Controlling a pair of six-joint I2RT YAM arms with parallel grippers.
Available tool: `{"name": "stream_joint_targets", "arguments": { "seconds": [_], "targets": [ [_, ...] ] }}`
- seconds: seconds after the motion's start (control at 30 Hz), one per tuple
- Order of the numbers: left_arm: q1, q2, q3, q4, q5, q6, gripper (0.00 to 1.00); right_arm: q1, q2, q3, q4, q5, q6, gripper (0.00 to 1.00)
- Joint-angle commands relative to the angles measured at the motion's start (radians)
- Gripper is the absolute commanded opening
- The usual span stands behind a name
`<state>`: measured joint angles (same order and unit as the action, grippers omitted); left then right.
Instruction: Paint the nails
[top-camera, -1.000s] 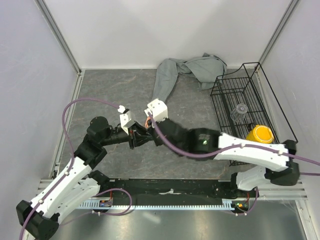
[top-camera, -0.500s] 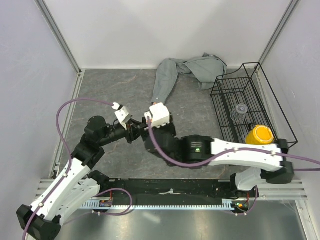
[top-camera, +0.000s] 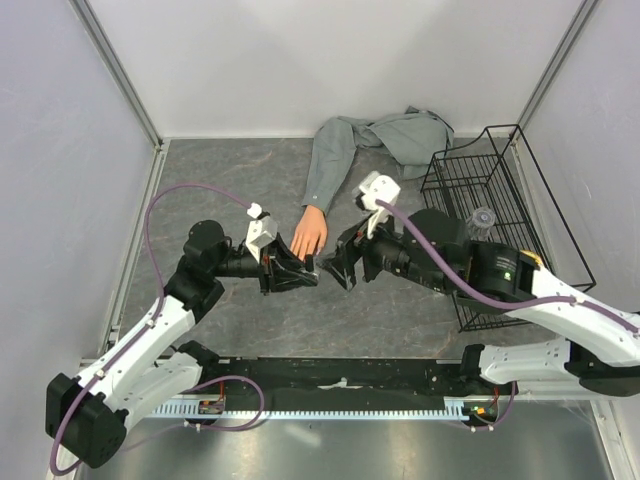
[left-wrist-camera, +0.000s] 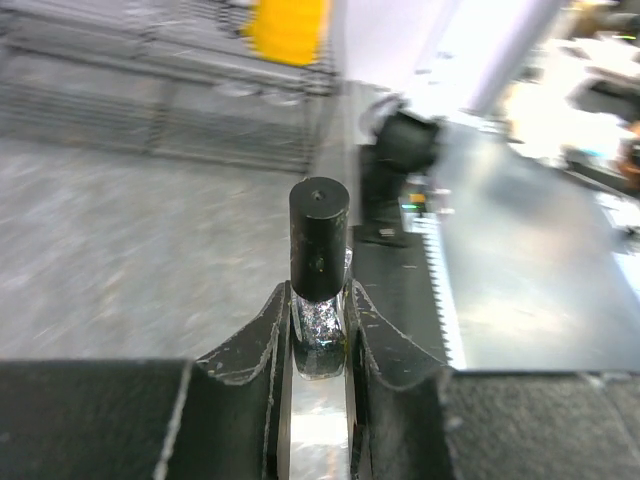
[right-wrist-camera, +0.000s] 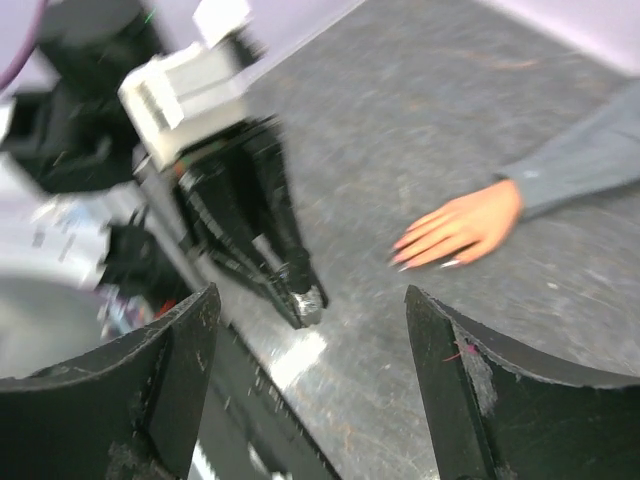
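A peach mannequin hand (top-camera: 310, 232) in a grey sleeve (top-camera: 330, 170) lies palm down on the grey table. Its small pinkish nails (right-wrist-camera: 403, 258) point toward the near edge. My left gripper (top-camera: 302, 274) is just in front of the fingertips, shut on a small glittery bottle (left-wrist-camera: 322, 335) that still has its black cap (left-wrist-camera: 319, 238). My right gripper (top-camera: 332, 270) faces it from the right, open, with nothing between its fingers (right-wrist-camera: 470, 390). In the right wrist view the bottle (right-wrist-camera: 309, 300) shows at the tip of the left gripper (right-wrist-camera: 285, 275).
A black wire basket (top-camera: 520, 190) stands at the right with a clear cup (top-camera: 482, 222) inside. A yellow object (left-wrist-camera: 288, 28) shows in it in the left wrist view. The sleeve's bunched cloth (top-camera: 405, 135) lies by the back wall.
My right gripper has opened and pulled back to the right, away from the bottle, uncovering the mannequin hand. My left gripper has shifted a little right, still holding the bottle.
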<state>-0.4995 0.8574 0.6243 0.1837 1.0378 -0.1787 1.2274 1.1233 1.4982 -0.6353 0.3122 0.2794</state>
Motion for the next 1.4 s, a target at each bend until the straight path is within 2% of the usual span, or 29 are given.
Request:
{"name": "stream_joint_targets", "arguments": {
  "seconds": [0.0,0.1,0.23,0.37,0.43,0.67,0.73,0.77,0.83,0.87,0.9,0.93,1.0,1.03,1.07,1.13,1.17,1.2,1.3,1.37],
  "targets": [
    [-0.016,0.022,-0.002,0.18,0.214,-0.131,0.02,-0.038,0.044,-0.021,-0.012,-0.338,-0.078,0.79],
    [-0.031,0.032,-0.001,0.189,0.234,-0.137,0.02,-0.06,0.064,-0.018,-0.01,-0.397,-0.094,0.75],
    [-0.045,0.037,-0.002,0.189,0.243,-0.14,0.02,-0.095,0.084,-0.006,-0.009,-0.452,-0.103,0.61],
    [-0.05,0.035,0.0,0.189,0.254,-0.14,0.02,-0.109,0.113,0.008,-0.01,-0.489,-0.117,0.6],
    [-0.053,0.035,0.0,0.189,0.255,-0.142,0.02,-0.117,0.128,0.011,-0.014,-0.505,-0.121,0.54],
    [-0.054,0.031,0.0,0.188,0.242,-0.139,0.02,-0.117,0.162,0.016,-0.015,-0.538,-0.132,0.46],
    [-0.054,0.026,0.003,0.177,0.228,-0.133,0.02,-0.117,0.168,0.014,-0.015,-0.538,-0.132,0.39],
    [-0.053,0.022,0.003,0.166,0.22,-0.119,0.02,-0.117,0.171,0.014,-0.015,-0.538,-0.131,0.29],
    [-0.053,0.003,0.015,0.12,0.158,-0.053,0.02,-0.117,0.174,0.013,-0.015,-0.542,-0.123,0.16],
    [-0.053,-0.003,0.023,0.041,0.124,-0.024,0.02,-0.115,0.174,0.011,-0.017,-0.536,-0.117,0.0],
    [-0.051,-0.018,0.038,0.002,0.087,0.007,0.02,-0.115,0.174,0.008,-0.014,-0.516,-0.097,0.0],
    [-0.05,-0.026,0.046,-0.038,-0.017,0.052,0.02,-0.117,0.174,0.002,-0.015,-0.487,-0.076,0.0],
    [-0.03,-0.043,0.048,-0.104,-0.135,0.074,0.02,-0.109,0.182,0.002,-0.024,-0.337,-0.025,0.0],
    [-0.019,-0.055,0.051,-0.124,-0.274,0.08,0.02,-0.091,0.185,0.0,-0.027,-0.243,0.068,0.0],
    [-0.011,-0.061,0.048,-0.159,-0.347,0.084,0.02,-0.054,0.191,0.003,-0.041,0.124,0.128,0.0],
    [0.009,-0.083,0.054,-0.177,-0.483,0.094,0.02,0.093,0.223,-0.021,-0.075,0.429,0.36,0.0],
    [0.013,-0.092,0.055,-0.178,-0.502,0.105,0.02,0.142,0.239,-0.032,-0.054,0.527,0.407,0.0],
    [0.013,-0.104,0.052,-0.178,-0.518,0.111,0.02,0.217,0.294,-0.032,-0.047,0.706,0.456,0.0],
    [0.013,-0.146,0.028,-0.175,-0.544,0.114,0.02,0.242,0.433,0.028,-0.084,0.807,0.518,0.0],
    [0.013,-0.147,0.025,-0.174,-0.532,0.119,0.02,0.244,0.467,0.088,-0.105,0.808,0.506,0.0]
  ]
}}
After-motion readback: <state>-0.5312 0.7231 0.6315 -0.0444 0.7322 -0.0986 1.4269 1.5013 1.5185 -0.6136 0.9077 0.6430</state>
